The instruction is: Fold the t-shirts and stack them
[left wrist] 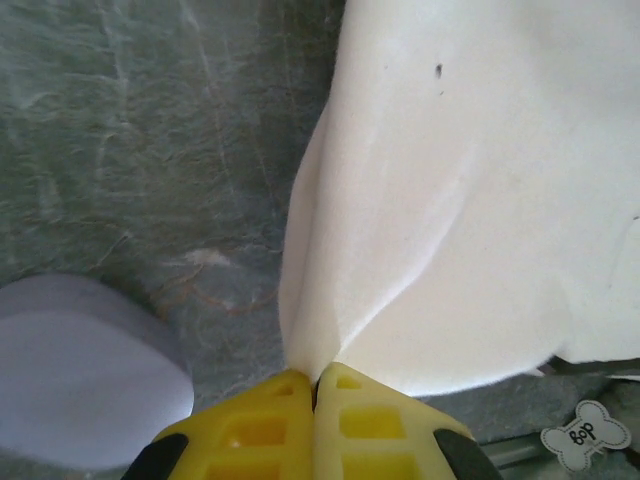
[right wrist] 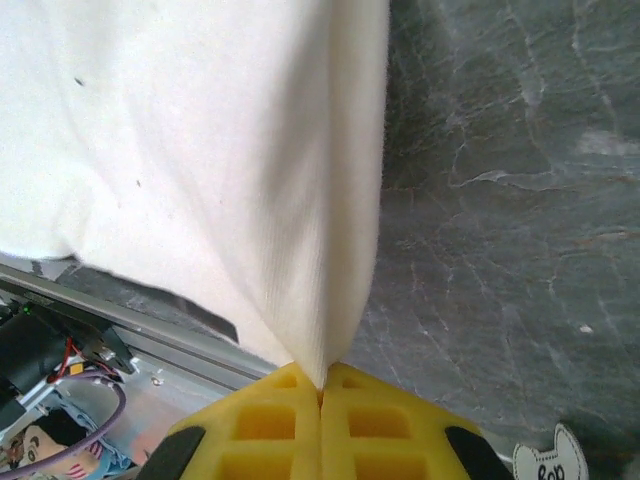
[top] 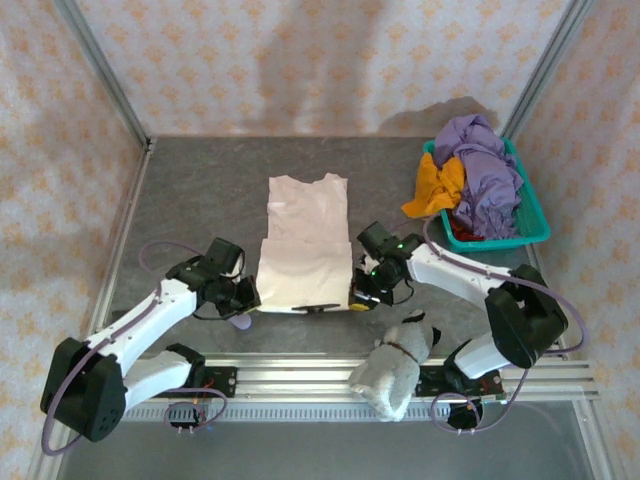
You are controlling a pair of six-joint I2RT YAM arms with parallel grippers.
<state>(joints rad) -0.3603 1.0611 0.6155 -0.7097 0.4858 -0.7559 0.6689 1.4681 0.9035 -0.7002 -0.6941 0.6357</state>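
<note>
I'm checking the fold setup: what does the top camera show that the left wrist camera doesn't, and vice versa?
Top camera: the whole cream-white t-shirt partly folded, the right gripper at its near right corner, the purple shirt and orange shirt heaped in the teal basket, and the plush toy by the rail. Left wrist camera: close up, the left gripper with yellow fingers shut on the shirt's corner fold, and a small black mark on the cloth. Shared: the shirt, the left gripper, the grey table.

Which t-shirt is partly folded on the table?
The cream-white t-shirt; the purple shirt, orange shirt and red shirt are heaped in the teal basket.
</note>
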